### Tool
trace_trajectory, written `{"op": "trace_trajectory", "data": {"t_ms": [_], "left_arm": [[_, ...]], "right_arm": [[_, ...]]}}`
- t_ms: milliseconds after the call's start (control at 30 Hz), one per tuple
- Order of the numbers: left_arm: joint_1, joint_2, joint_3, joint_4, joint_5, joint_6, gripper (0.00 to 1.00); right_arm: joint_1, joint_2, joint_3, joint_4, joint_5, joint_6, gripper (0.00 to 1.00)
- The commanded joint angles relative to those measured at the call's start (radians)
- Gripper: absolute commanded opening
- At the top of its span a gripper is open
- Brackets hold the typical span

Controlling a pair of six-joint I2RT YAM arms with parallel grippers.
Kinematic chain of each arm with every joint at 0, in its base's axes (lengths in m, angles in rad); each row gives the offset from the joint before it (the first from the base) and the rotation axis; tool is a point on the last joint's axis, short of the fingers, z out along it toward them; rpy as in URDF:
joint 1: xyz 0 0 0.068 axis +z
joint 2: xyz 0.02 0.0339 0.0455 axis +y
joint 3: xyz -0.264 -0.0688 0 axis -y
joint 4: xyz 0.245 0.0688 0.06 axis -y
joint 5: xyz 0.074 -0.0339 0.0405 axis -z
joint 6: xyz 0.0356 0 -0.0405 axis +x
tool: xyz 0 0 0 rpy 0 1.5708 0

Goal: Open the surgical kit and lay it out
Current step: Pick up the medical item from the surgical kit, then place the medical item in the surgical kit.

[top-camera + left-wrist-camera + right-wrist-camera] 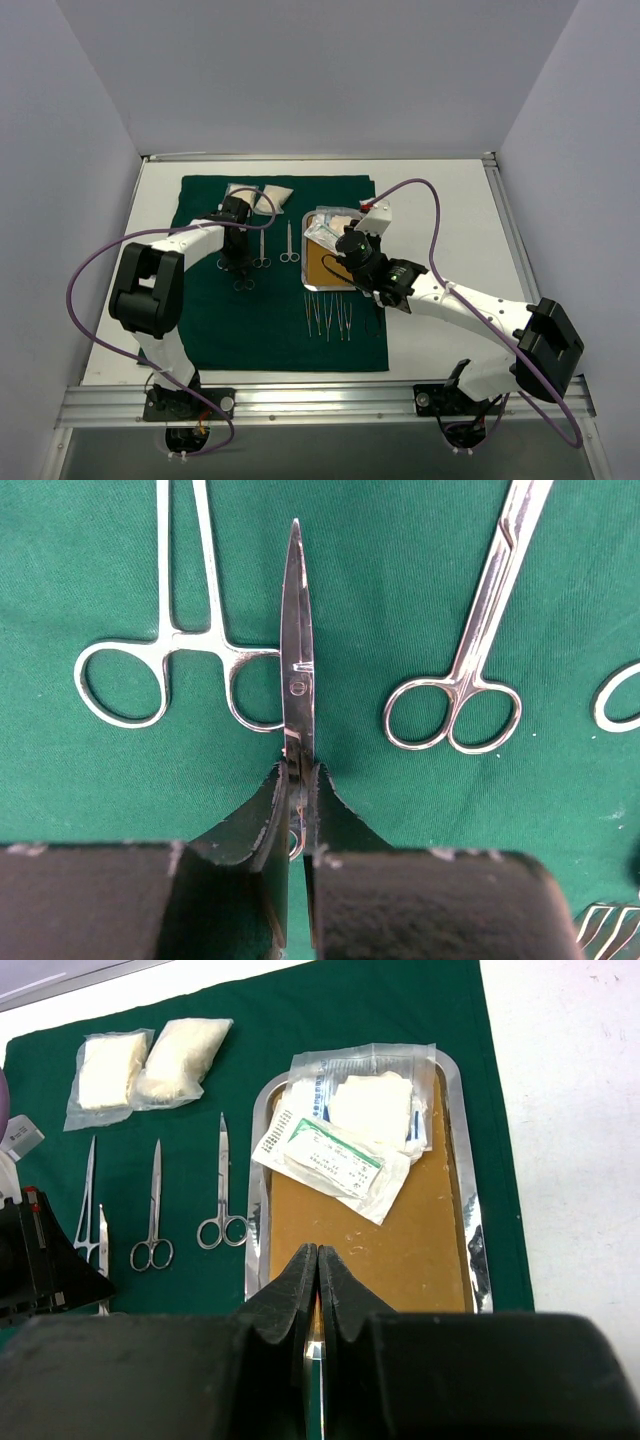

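In the left pincer (pixel 297 770), scissors (pixel 296 630) lengthwise, tips away, over green drape (pixel 400 570).

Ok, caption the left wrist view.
Left gripper pinching a steel instrument over the green drape, between a ring-handled clamp and scissors.

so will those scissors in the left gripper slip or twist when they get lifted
Probably stiff: the scissors are bare steel, so they should not bend. Likely slippery, since the left gripper pinches only the narrow polished shank. They may pivot too, as the long blade sticks out well past the fingers.
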Motion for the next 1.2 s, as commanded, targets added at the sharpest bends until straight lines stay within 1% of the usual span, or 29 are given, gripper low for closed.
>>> {"op": "trace_trajectory", "data": {"t_ms": [0,167,333,500,600,633,733,767,833,867,900,933,967,1033,1100,1167], "left_arm": [[0.003,0.023,-0.023,-0.040,0.041,0.017,0.02],[0.003,-0.084,-0.032,-0.034,0.035,0.049,0.02],[0.003,-0.106,-0.026,-0.052,0.095,0.114,0.02],[0.029,-0.137,-0.049,-0.071,0.095,0.170,0.02],[0.044,-0.172,-0.026,-0.083,0.097,0.228,0.02],[0.066,-0.184,-0.017,-0.087,0.118,0.242,0.02],[0.119,-0.212,0.009,-0.086,0.120,0.301,0.02],[0.163,-0.218,0.014,-0.080,0.129,0.337,0.02],[0.205,-0.223,0.046,-0.075,0.143,0.376,0.02],[0.249,-0.220,0.060,-0.077,0.155,0.414,0.02],[0.273,-0.212,0.077,-0.084,0.175,0.432,0.02],[0.287,-0.192,0.094,-0.080,0.202,0.455,0.02],[0.334,-0.175,0.138,-0.090,0.224,0.542,0.02],[0.359,-0.119,0.183,-0.113,0.222,0.580,0.02],[0.398,-0.085,0.233,-0.109,0.233,0.604,0.02],[0.412,-0.028,0.264,-0.107,0.250,0.620,0.02]], "right_arm": [[0.000,-0.041,-0.006,-0.015,0.059,0.005,0.01],[0.000,-0.039,-0.001,-0.016,0.057,0.002,0.01],[0.000,-0.039,0.002,-0.007,0.057,-0.004,0.01],[0.000,-0.029,-0.001,0.019,0.040,-0.010,0.01],[-0.002,-0.006,0.008,0.037,0.014,-0.033,0.01],[-0.003,0.013,0.014,0.039,0.002,-0.044,0.02],[-0.022,0.060,0.049,0.037,-0.058,-0.094,0.04],[-0.039,0.071,0.059,0.037,-0.102,-0.107,0.04],[-0.071,0.100,0.077,0.043,-0.174,-0.145,0.06],[-0.089,0.112,0.082,0.050,-0.255,-0.156,0.06],[-0.123,0.123,0.089,0.050,-0.288,-0.166,0.07],[-0.138,0.149,0.108,0.048,-0.314,-0.188,0.08],[-0.151,0.161,0.117,0.047,-0.334,-0.203,0.08],[-0.174,0.192,0.143,0.045,-0.362,-0.243,0.08],[-0.192,0.214,0.161,0.050,-0.404,-0.262,0.11],[-0.220,0.246,0.187,0.050,-0.434,-0.283,0.13]]}}
